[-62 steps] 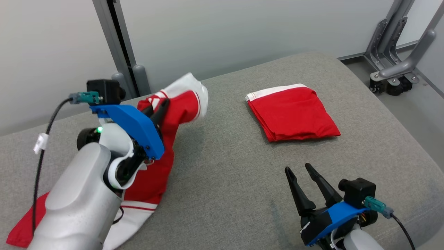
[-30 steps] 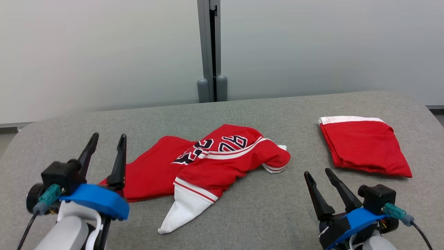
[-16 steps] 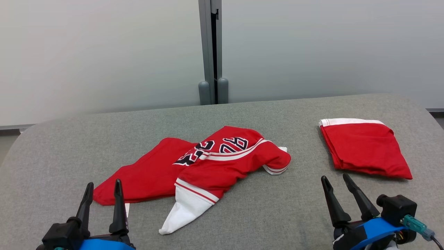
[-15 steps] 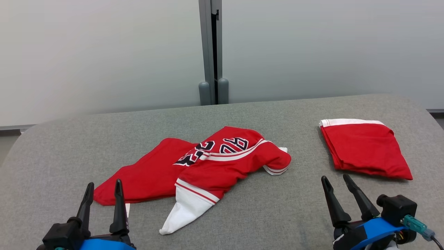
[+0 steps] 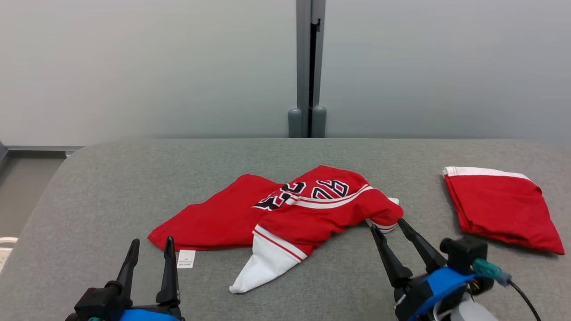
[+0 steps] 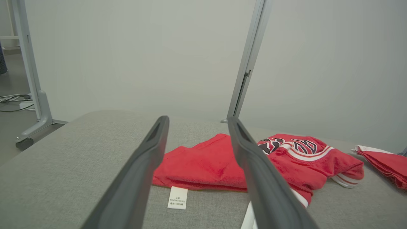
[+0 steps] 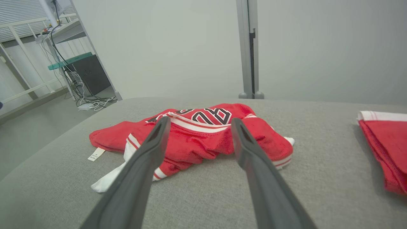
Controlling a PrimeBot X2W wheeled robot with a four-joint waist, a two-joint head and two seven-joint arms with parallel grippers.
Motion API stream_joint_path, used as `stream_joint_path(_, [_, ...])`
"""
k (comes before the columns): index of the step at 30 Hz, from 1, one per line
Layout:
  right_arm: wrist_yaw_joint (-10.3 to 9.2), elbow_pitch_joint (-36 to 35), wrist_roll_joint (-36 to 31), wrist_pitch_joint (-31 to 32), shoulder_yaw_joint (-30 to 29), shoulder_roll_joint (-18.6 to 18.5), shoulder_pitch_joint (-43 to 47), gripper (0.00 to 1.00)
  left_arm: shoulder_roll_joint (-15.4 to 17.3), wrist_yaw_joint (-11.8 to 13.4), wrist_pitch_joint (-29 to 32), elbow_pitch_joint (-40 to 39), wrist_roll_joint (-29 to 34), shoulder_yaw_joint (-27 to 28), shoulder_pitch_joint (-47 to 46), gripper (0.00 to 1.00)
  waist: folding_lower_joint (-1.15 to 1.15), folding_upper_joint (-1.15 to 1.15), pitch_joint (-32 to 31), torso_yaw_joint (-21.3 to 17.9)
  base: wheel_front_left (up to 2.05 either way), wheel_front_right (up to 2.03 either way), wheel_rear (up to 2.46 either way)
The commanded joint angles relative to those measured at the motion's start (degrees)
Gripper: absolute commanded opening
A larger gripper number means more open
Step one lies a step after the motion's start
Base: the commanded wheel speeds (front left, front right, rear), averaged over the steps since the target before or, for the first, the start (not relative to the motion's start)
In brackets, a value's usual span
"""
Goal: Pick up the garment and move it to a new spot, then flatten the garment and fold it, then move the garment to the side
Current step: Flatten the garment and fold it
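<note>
One crumpled jersey (image 5: 285, 214), one folded garment (image 5: 499, 207); left gripper (image 5: 152, 240), right gripper (image 5: 386, 224): fingers (image 5: 168, 267) apart

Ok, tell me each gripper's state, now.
Left gripper: open, empty, short of the red jersey.
Right gripper: open, empty, fingers close to the jersey's sleeve.

We count two red garments on one grey fabric-covered table (image 5: 111, 187): one crumpled red-and-white jersey with black numerals (image 5: 285, 214) and one folded red cloth with a white band (image 5: 499, 209). We see one small white printed label (image 5: 186, 258) and one grey metal post (image 5: 308, 67). We also count two claws, the left claw (image 5: 152, 240) and the right claw (image 5: 386, 224), each with two long dark fingers (image 6: 135, 178).
</note>
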Motion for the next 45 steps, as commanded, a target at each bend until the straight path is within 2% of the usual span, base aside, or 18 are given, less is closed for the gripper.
stream_joint_path(1, [0.01, 1.45, 1.56, 0.84, 2.04, 0.12, -3.87, 1.00, -0.45, -0.69, -0.25, 0.73, 0.90, 0.35, -1.22, 1.00, 0.00, 0.00, 0.72, 2.12, 0.00, 0.00, 0.00])
stream_joint_path(8, [0.01, 11.63, 7.55, 9.50, 5.62, 1.80, -15.70, 1.00, -2.25, -2.15, -0.26, 2.80, 2.39, 1.16, -2.16, 1.00, 0.00, 0.00, 2.11, 8.50, 0.00, 0.00, 0.00])
stream_joint_path(11, [0.01, 17.87, 10.95, 14.75, 4.23, 3.02, -20.44, 1.00, -2.94, -2.69, -0.25, 3.52, 2.99, 1.26, -2.90, 1.00, 0.00, 0.00, 2.87, 11.50, 0.00, 0.00, 0.00])
stream_joint_path(12, [0.01, 17.87, 10.95, 14.75, 4.23, 3.02, -20.44, 1.00, -2.94, -2.69, -0.25, 3.52, 2.99, 1.26, -2.90, 1.00, 0.00, 0.00, 2.87, 11.50, 0.00, 0.00, 0.00])
stream_joint_path(18, [0.02, 29.51, 16.37, 26.02, 1.61, 4.69, -28.90, 1.00, -4.30, -3.54, -0.26, 4.25, 3.89, 2.00, -4.18, 1.00, 0.00, 0.00, 5.48, 16.04, 0.00, 0.00, 0.00])
stream_joint_path(22, [0.01, 36.43, 17.76, 30.44, 0.15, 5.17, -33.11, 1.00, -5.08, -4.11, -0.24, 4.89, 4.39, 2.60, -5.13, 1.00, 0.00, 0.00, 6.57, 18.19, 0.00, 0.00, 0.00])
stream_joint_path(28, [0.01, 43.43, 18.84, 33.66, -0.81, 5.64, -36.77, 0.99, -6.08, -4.88, -0.24, 5.47, 5.05, 3.60, -5.61, 1.00, 0.00, 0.00, 7.30, 20.03, 0.00, 0.00, 0.00])
stream_joint_path(29, [0.01, 43.93, 18.84, 33.48, -0.72, 5.73, -37.00, 0.84, -6.19, -5.00, -0.24, 5.60, 5.17, 3.83, -5.62, 1.00, 0.00, 0.00, 7.32, 20.11, 0.00, 0.00, 0.00])
stream_joint_path(30, [0.02, 44.27, 18.90, 33.23, -0.58, 5.89, -37.09, 0.46, -6.22, -5.03, -0.25, 5.68, 5.26, 4.07, -5.60, 1.00, 0.00, 0.00, 7.31, 20.10, 0.00, 0.00, 0.00])
stream_joint_path(31, [0.02, 44.34, 19.03, 32.83, -0.49, 6.04, -37.01, 0.18, -6.30, -5.11, -0.24, 5.78, 5.30, 4.36, -5.53, 1.00, 0.00, 0.00, 7.26, 20.01, 0.00, 0.00, 0.00])
stream_joint_path(32, [0.01, 44.36, 19.13, 32.54, -0.37, 6.08, -36.81, 0.00, -6.39, -5.12, -0.25, 5.85, 5.42, 4.67, -5.40, 1.00, 0.00, 0.00, 7.18, 19.83, 0.00, 0.00, 0.00])
stream_joint_path(39, [0.02, 40.23, 21.13, 29.23, 1.31, 6.25, -33.92, 0.00, -6.57, -5.78, -0.22, 6.96, 6.45, 5.90, -4.98, 1.00, 0.00, 0.00, 5.42, 16.65, 0.00, 0.00, 0.00])
stream_joint_path(45, [0.01, 32.60, 23.99, 28.30, 4.36, 3.70, -29.08, 0.00, -5.78, -6.13, -0.22, 7.47, 6.86, 7.34, -3.48, 1.00, 0.00, 0.00, 2.50, 10.68, 0.00, 0.00, 0.00])
